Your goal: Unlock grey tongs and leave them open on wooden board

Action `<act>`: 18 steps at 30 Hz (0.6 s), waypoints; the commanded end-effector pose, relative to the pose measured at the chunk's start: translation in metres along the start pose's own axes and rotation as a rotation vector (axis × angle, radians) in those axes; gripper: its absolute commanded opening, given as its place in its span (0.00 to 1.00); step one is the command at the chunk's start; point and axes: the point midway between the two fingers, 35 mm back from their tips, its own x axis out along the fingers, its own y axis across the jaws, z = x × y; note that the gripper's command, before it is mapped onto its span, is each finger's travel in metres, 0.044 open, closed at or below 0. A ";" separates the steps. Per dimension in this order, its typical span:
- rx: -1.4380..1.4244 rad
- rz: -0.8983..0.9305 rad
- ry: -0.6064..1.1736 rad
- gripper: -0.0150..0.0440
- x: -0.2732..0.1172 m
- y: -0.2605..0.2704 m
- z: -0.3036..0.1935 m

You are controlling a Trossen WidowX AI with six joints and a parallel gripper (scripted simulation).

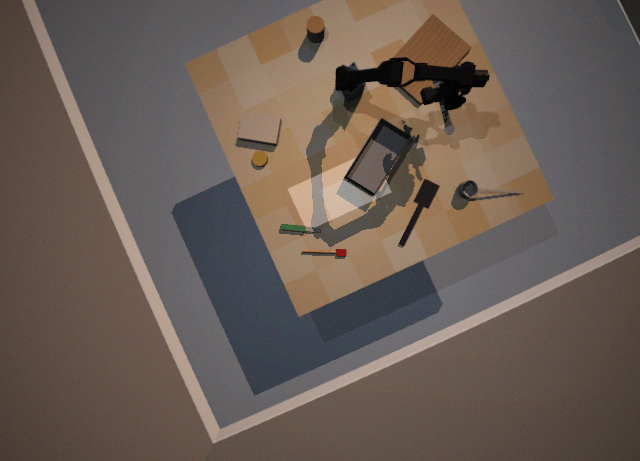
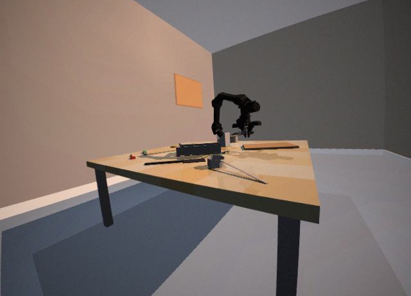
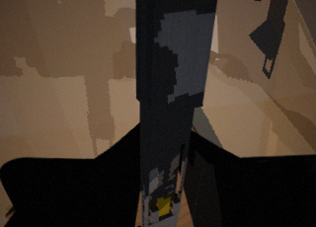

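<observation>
Carry step, looks like. Gripper (image 1: pixel 448 116) clamped on grey tongs (image 3: pixel 170 89), held up off table, near edge of wooden board (image 1: pixel 434 48), roasting tin (image 1: pixel 379 156) off to left. In wrist view, tongs run straight out from between fingers, arms together, so probably locked. Can't tell tilt for sure. Next, guessing: tips down, squeeze to free lock, shift over board, lay open, release. Risk: slipping during rotation.
</observation>
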 end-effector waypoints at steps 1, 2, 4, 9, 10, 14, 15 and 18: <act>0.054 0.029 0.002 0.00 -0.006 0.019 -0.026; 0.066 0.033 0.004 0.00 -0.007 0.022 -0.033; 0.092 0.040 0.007 0.00 -0.008 0.029 -0.048; 0.133 0.055 0.008 0.00 -0.010 0.043 -0.083; 0.146 0.057 0.010 0.00 -0.010 0.046 -0.090; 0.193 0.064 0.020 0.00 -0.009 0.055 -0.121; 0.207 0.065 0.022 0.00 -0.009 0.057 -0.128; 0.249 0.068 0.030 0.00 -0.008 0.062 -0.152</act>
